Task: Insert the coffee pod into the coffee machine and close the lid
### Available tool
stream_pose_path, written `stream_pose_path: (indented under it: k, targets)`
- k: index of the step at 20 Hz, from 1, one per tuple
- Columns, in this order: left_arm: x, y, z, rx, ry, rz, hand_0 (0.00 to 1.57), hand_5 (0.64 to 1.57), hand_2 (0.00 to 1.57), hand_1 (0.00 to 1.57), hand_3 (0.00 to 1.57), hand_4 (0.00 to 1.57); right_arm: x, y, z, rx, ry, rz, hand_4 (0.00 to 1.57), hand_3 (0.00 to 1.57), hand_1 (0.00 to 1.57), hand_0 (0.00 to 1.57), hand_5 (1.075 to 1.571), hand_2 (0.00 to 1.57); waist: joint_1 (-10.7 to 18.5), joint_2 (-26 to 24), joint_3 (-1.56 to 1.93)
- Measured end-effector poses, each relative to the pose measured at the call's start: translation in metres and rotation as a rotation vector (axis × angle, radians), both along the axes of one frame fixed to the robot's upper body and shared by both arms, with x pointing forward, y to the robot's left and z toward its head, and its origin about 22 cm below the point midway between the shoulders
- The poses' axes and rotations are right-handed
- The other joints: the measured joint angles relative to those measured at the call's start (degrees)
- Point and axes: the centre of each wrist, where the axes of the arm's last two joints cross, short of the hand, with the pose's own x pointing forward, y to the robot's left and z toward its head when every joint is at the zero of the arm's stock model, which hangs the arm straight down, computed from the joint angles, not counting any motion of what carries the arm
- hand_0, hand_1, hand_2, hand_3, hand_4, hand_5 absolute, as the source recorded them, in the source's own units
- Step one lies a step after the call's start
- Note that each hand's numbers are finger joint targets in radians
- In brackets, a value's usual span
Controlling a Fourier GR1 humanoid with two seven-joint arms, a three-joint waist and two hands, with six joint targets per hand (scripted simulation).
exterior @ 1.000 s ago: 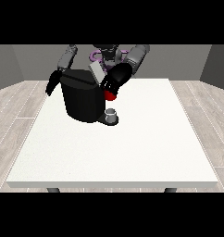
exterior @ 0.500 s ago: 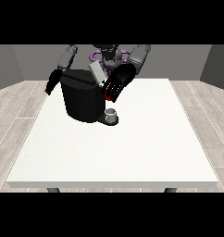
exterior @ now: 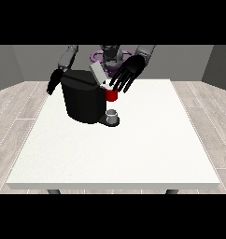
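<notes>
A black coffee machine (exterior: 83,100) stands at the back of the white surface (exterior: 119,149). Its grey lid (exterior: 98,73) is tilted up. The hand at the view's right (exterior: 129,72) hangs over a red thing at the machine (exterior: 111,94), fingers spread straight, holding nothing. A small grey cup (exterior: 112,115) sits on the machine's base. The hand at the view's left (exterior: 53,83) hangs beside the machine; I cannot tell how its fingers lie.

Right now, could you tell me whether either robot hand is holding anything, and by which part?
Nothing is held: the robot hand at the view's right has its fingers spread above the coffee machine; the other hangs beside it.
</notes>
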Motion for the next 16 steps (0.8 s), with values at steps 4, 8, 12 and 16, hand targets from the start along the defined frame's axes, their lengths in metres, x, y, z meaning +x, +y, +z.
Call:
stream_pose_path:
  k: [4, 8, 12, 16]
  targets:
    - [0.001, -0.016, -0.050, -0.023, 0.112, -0.034, 0.00, 1.571, 0.18, 0.00, 0.00, 0.00, -0.011, -0.014, -0.027, 0.019, 0.082, -0.047, 0.00, 0.00, 0.00, 0.00, 1.571, 0.00, 3.49, -5.33, -0.02]
    - [-0.002, -0.023, -0.092, -0.187, 0.194, -0.081, 0.00, 1.571, 0.00, 0.00, 0.00, 0.20, -0.032, -0.021, -0.056, 0.026, 0.159, -0.068, 0.00, 0.00, 0.00, 0.00, 1.571, 0.00, 6.00, -10.64, -0.07]
    - [-0.014, -0.032, -0.156, -0.510, 0.292, -0.131, 0.00, 1.571, 0.00, 0.00, 0.00, 0.41, -0.053, -0.035, -0.080, 0.038, 0.224, -0.120, 0.00, 0.00, 0.00, 0.00, 1.571, 0.00, 10.30, -16.11, -0.14]
    - [-0.037, -0.032, -0.225, -0.823, 0.410, -0.104, 0.00, 1.571, 0.00, 0.00, 0.00, 0.39, -0.074, -0.045, -0.099, 0.038, 0.276, -0.168, 0.00, 0.00, 0.00, 0.00, 1.571, 0.00, 14.10, -21.77, -0.17]
